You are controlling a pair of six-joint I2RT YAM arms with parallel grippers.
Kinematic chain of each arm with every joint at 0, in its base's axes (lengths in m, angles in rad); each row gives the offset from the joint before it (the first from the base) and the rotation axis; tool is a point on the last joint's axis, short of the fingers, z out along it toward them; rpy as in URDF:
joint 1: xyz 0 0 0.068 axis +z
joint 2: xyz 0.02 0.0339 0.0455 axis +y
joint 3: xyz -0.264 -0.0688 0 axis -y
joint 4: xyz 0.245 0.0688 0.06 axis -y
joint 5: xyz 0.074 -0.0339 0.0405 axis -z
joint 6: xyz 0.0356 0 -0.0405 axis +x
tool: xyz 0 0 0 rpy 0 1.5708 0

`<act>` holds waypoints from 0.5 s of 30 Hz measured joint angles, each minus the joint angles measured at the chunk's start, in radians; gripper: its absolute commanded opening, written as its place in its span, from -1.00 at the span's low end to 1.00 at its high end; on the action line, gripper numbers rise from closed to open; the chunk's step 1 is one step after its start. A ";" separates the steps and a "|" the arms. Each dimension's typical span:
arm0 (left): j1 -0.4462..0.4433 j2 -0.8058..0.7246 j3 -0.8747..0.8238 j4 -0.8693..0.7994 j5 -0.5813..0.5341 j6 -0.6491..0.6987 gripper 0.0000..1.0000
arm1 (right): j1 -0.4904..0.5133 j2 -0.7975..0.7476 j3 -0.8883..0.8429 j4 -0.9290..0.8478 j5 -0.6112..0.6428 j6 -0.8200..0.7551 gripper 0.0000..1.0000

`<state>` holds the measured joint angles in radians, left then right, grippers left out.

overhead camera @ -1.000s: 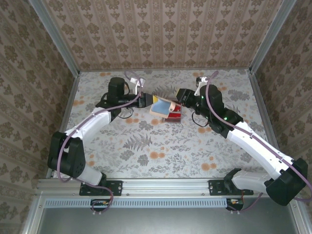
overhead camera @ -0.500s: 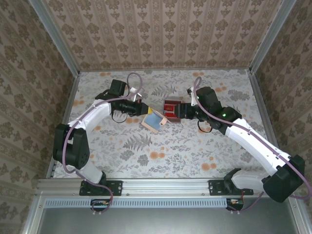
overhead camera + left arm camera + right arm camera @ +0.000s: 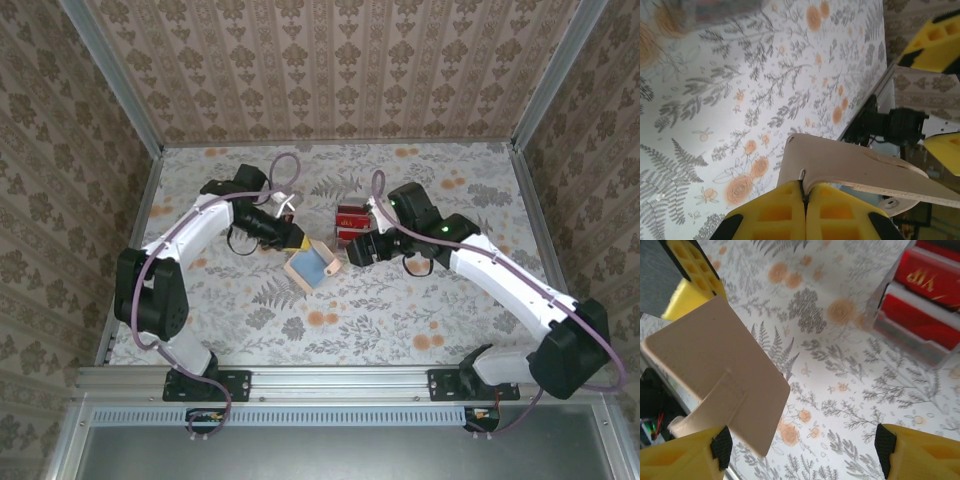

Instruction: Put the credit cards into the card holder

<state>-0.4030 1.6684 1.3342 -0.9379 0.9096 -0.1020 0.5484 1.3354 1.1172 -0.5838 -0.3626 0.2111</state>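
- Top view: left gripper [image 3: 290, 238] is pinched shut on the far-left corner of the flat tan leather-like square card holder [image 3: 312, 265], which shows a blue face with a tan border and sits mid-table, tilted, over the grey floral-print table [image 3: 400, 310].
- Right gripper [image 3: 352, 250] is just right of the card holder's right corner; can't tell from here if it touches.
- Glossy red cards [image 3: 350, 216], with a dark strip, stand just behind the right gripper, apart from the card holder.
- Left wrist view: yellow fingers [image 3: 835, 210] are pressed together on the card holder's [image 3: 850, 165] tan edge, which juts out to the right above the table.
- Right wrist view: right gripper [image 3: 802, 450] has its fingers spread wide with nothing gripped. The tan card holder [image 3: 720, 370] hangs tilted at left, its lower corner near the left finger.
- The left gripper's yellow fingers [image 3: 690, 275] hold the card holder's top corner.
- Red cards [image 3: 935, 290] sit in a clear plastic stand [image 3: 883, 305] at upper right, well apart from the card holder.
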 measured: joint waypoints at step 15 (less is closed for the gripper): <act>-0.015 0.054 0.051 -0.065 -0.024 0.035 -0.95 | 0.107 0.116 0.096 0.057 -0.087 -0.006 0.27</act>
<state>-0.4183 1.7222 1.3857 -1.0027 0.8856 -0.0666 0.6556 1.4509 1.2129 -0.5266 -0.4496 0.2047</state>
